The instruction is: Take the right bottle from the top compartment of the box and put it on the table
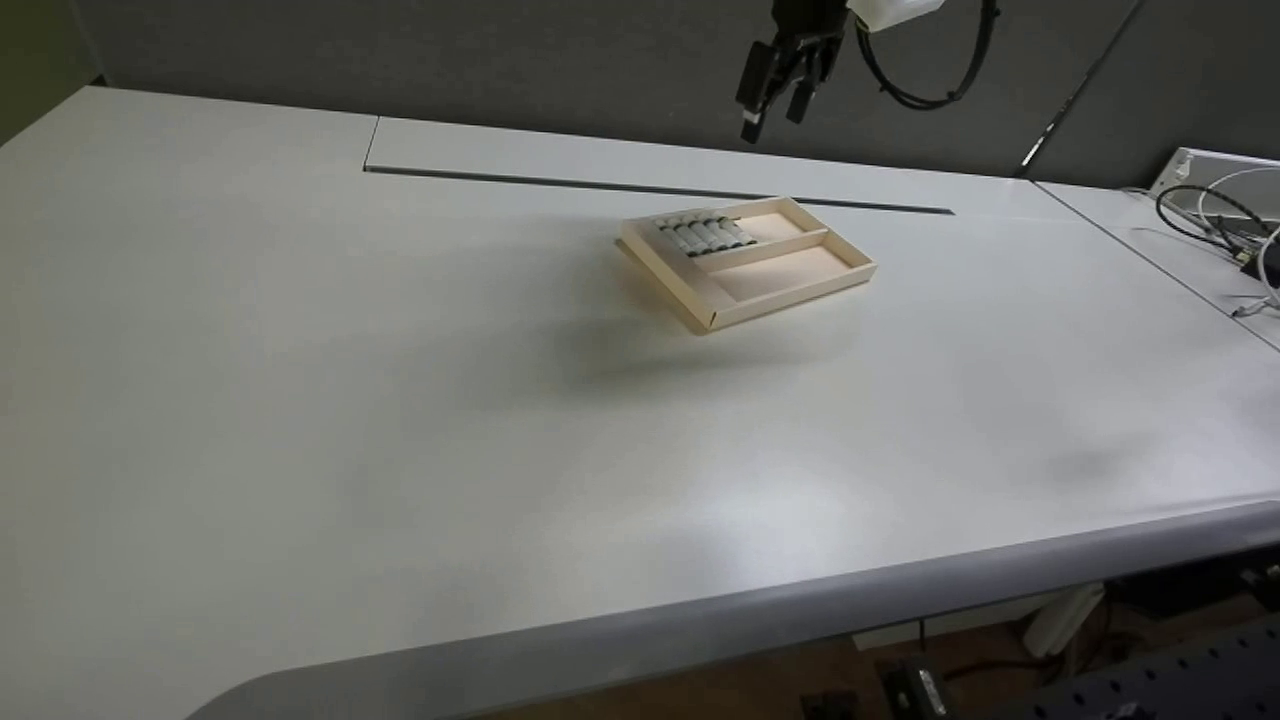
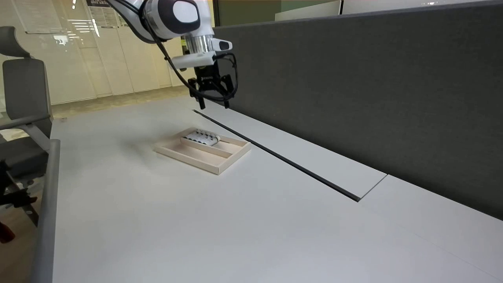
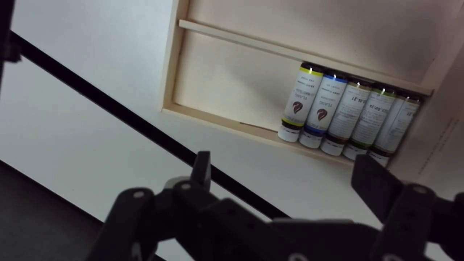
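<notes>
In an exterior view, the gripper [image 1: 774, 118] is hanging in the air before the grey partition [image 1: 480, 55], its fingers [image 1: 758, 78] standing spread. The box [image 1: 793, 298] is resting on the table [image 1: 450, 400] near the seam [image 1: 650, 188], well apart from the gripper. The bottles [image 1: 705, 233] are lying side by side in the top compartment [image 1: 780, 225], toward its left end, with bare floor showing to their right. The divider [image 1: 765, 252] is setting this strip off from the wider section [image 1: 785, 275].

In an exterior view, the arm [image 2: 175, 19] is showing at the upper left, and the fingers are pointing down with a gap between their tips. The bottles are lying on the side of the box nearer the seam. A chair [image 2: 25, 84] is standing beyond the table's edge.

In the wrist view, the fingers are showing along the bottom, wide apart. Five bottles are lying crosswise between divider and outer wall, white caps toward that wall. The yellow-banded bottle [image 3: 301, 98] is bordering the bare floor; the blue-banded bottle [image 3: 323, 103] is lying next to it. Which one is counting as the right one, I cannot tell; all five are lying in the top compartment.
</notes>
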{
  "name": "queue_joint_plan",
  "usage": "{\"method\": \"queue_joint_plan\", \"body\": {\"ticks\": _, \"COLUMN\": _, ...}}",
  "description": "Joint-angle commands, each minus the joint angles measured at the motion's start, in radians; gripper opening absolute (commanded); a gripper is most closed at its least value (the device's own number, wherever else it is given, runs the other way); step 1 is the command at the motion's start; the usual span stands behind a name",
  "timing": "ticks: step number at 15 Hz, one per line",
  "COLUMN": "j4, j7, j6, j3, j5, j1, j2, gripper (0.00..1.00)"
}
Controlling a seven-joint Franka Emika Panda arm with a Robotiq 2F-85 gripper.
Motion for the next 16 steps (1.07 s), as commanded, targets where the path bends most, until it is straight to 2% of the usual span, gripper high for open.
{"method": "queue_joint_plan", "body": {"ticks": 1, "j4": 0.062, "j7": -0.019, "j6": -0.030, "j3": 0.007, "j5": -0.012, "j1": -0.003, "j2": 0.064, "gripper": 1.00}}
{"method": "queue_joint_plan", "body": {"ticks": 16, "j4": 0.168, "j7": -0.020, "j6": -0.028, "j3": -0.011, "j5": -0.032, "j1": -0.003, "j2": 0.224, "gripper": 1.00}}
